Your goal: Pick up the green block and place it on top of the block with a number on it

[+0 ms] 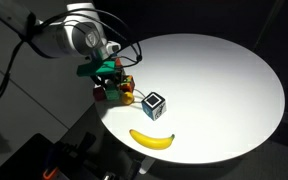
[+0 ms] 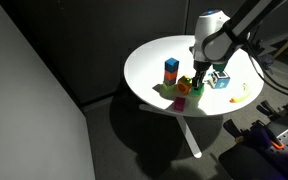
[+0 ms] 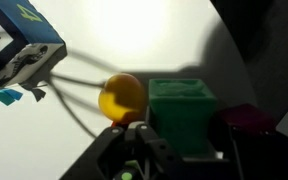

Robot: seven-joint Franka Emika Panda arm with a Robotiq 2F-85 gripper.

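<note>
My gripper [image 3: 184, 150] is shut on the green block [image 3: 184, 112], a plain green cube that fills the space between the fingers. In both exterior views the gripper [image 1: 106, 72] [image 2: 198, 82] hangs over the cluster of small blocks near the table's edge. A ball, yellow-orange, lies just beside the green block, on its left in the wrist view. It also shows in an exterior view [image 1: 125, 87] within the cluster. A pink cube [image 3: 249, 118] sits on the other side of the green block.
A larger blue and white cube with black markings [image 1: 154, 103] [image 3: 19, 45] stands nearer the table's middle. A banana [image 1: 152, 139] [image 2: 239, 98] lies by the rim. A blue cube [image 2: 171, 72] stands on another block in the cluster. The round white table [image 1: 224, 80] drops off close by.
</note>
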